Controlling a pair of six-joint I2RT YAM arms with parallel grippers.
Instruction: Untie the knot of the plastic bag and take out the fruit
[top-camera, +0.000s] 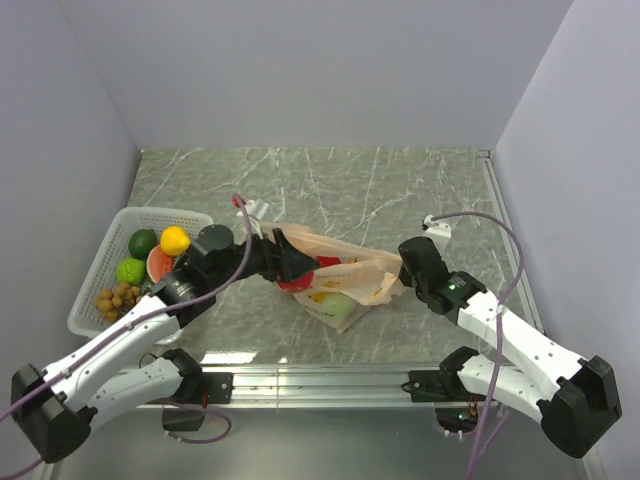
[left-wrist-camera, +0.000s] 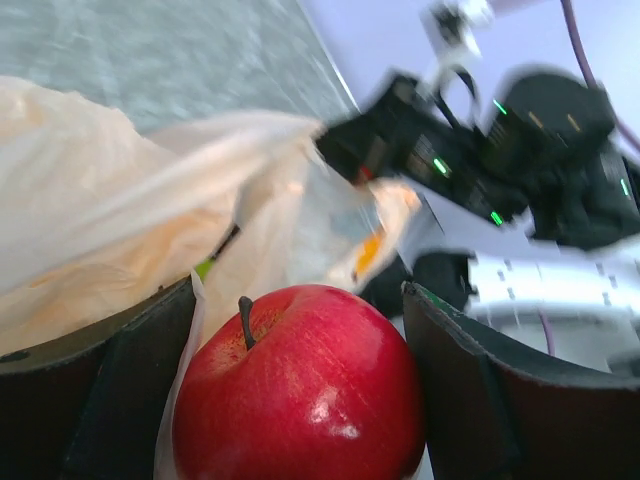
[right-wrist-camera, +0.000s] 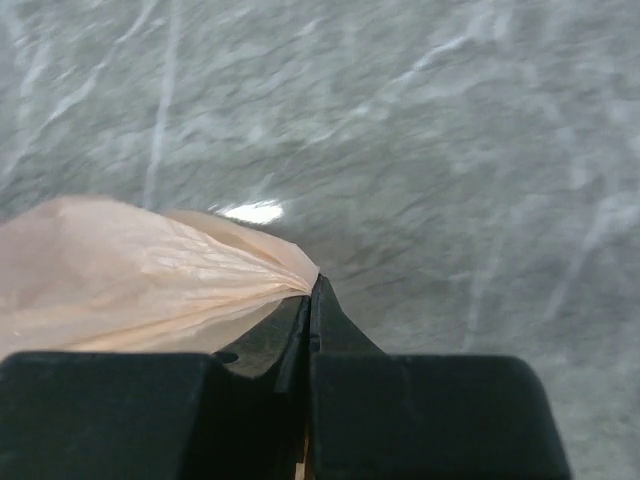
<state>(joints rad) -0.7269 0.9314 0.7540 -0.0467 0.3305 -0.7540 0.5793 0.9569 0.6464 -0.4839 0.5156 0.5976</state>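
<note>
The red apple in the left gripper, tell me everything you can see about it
The red apple is round, glossy and deep red with faint pale streaks, a short dark stem in its top dimple and a bright highlight low on its skin. It sits between the left gripper's two dark fingers, stem up, at the mouth of the plastic bag, whose thin film brushes its left side.

Basket (top-camera: 110, 255) far left, plastic bag (top-camera: 350, 280) centre, between both arms
</note>
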